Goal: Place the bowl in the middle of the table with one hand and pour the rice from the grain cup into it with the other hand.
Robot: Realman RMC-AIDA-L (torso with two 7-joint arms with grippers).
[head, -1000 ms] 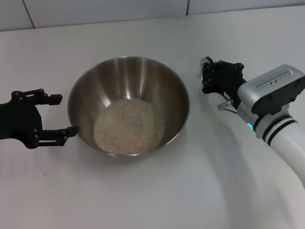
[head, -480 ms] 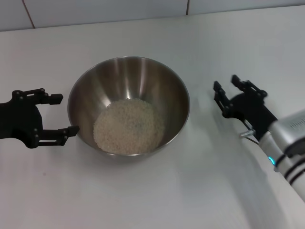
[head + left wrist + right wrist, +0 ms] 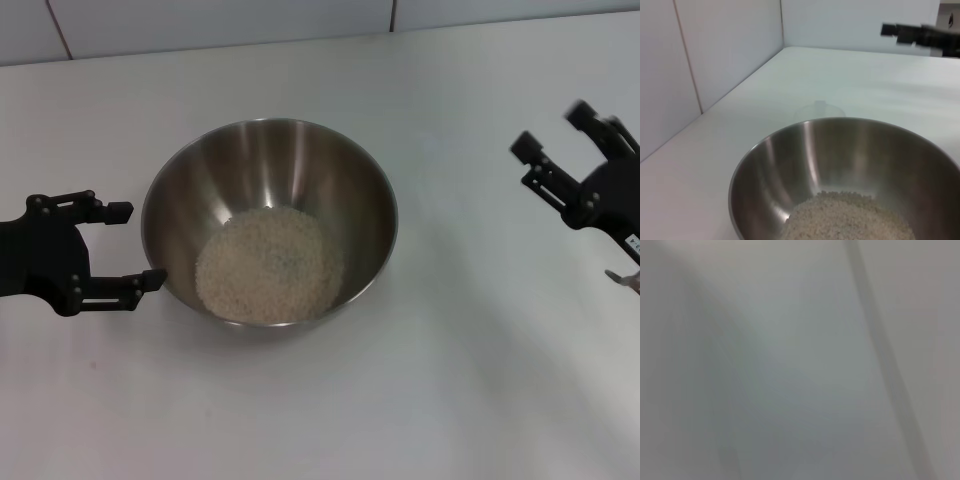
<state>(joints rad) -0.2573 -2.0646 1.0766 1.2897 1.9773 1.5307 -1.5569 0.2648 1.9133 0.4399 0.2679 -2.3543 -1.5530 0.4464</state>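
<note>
The steel bowl (image 3: 270, 170) stands in the middle of the white table (image 3: 300, 410) and holds a mound of rice (image 3: 270, 265). It also fills the left wrist view (image 3: 805, 155), with the rice (image 3: 850, 217) at its bottom. My left gripper (image 3: 137, 245) is open and empty, just left of the bowl's rim. My right gripper (image 3: 548, 128) is open and empty, well to the right of the bowl near the view's edge. The clear grain cup (image 3: 818, 109) shows faintly on the table beyond the bowl, upright and apart from both grippers.
A white tiled wall (image 3: 200, 20) runs along the table's back edge and also shows in the left wrist view (image 3: 715, 50). The right wrist view shows only a blurred pale surface.
My right gripper has drawn back from close beside the bowl to the far right, fingers open. The left gripper, bowl and rice have not moved.
</note>
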